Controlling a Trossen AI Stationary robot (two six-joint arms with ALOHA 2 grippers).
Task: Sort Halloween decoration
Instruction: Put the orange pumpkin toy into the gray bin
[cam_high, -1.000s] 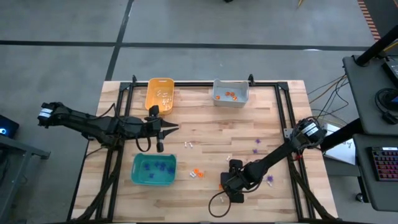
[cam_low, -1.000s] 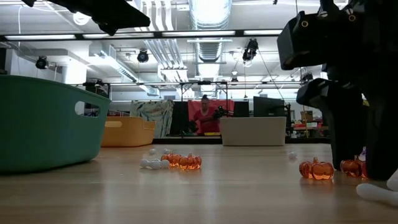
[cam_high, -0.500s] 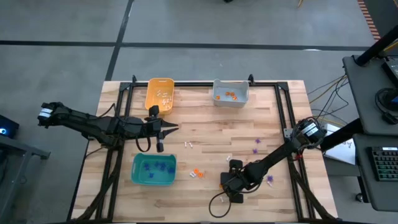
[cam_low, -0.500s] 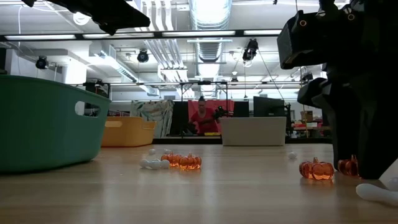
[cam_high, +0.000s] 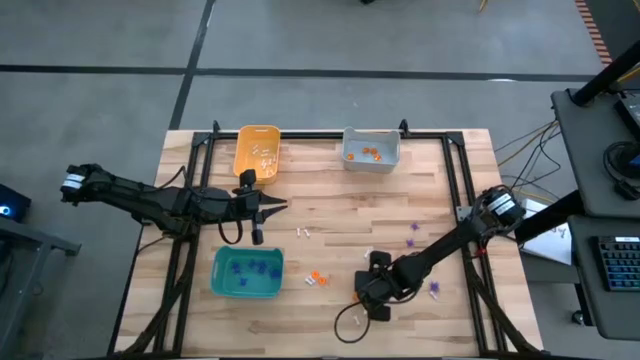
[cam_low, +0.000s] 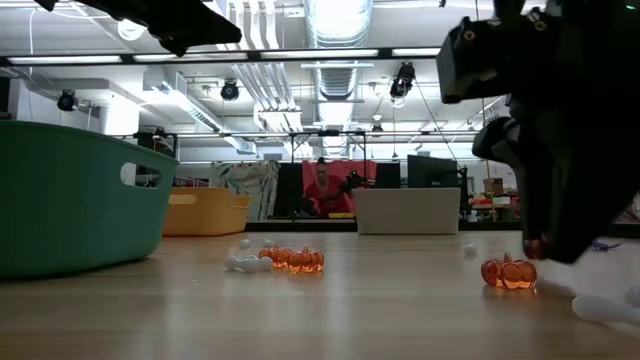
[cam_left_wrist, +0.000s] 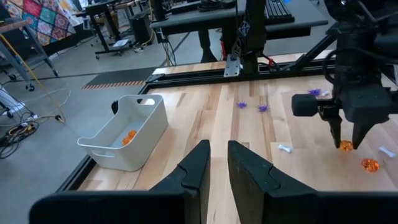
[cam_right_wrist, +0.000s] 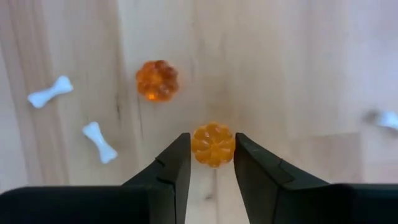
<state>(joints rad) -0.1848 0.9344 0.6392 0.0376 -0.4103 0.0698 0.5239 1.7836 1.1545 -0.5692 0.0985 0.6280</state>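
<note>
**Right pincer clamps an orange pumpkin and lifts it off the surface**

The right pincer (cam_right_wrist: 211, 163) sits near the front of the wooden surface (cam_high: 330, 210), right of centre, and its two fingers (cam_right_wrist: 176, 163) press against both sides of a small orange pumpkin (cam_right_wrist: 213, 144). A second ago those fingers stood wider, planted around the trinket on the wood; now they have drawn in on it. In the low view the arm has risen since then, and the pumpkin shows at the fingertip, clear of the wood, where two pumpkins stood side by side before. A second orange pumpkin (cam_right_wrist: 157, 80) lies loose just beyond, with two white bones (cam_right_wrist: 99, 142) beside it.

The left pincer (cam_left_wrist: 218, 163) hangs above the surface between the orange-yellow bin (cam_high: 256, 153) and the teal bin (cam_high: 247, 272), fingers nearly together with a narrow gap and nothing between them; it has not shifted.

The purple spiky pieces already sorted rest in the teal bin, white ones in the orange-yellow bin, orange ones in the grey bin (cam_high: 371, 149). Loose purple pieces (cam_high: 413, 228) and another pair of orange ones (cam_high: 317, 279) remain scattered on the wood.
</note>
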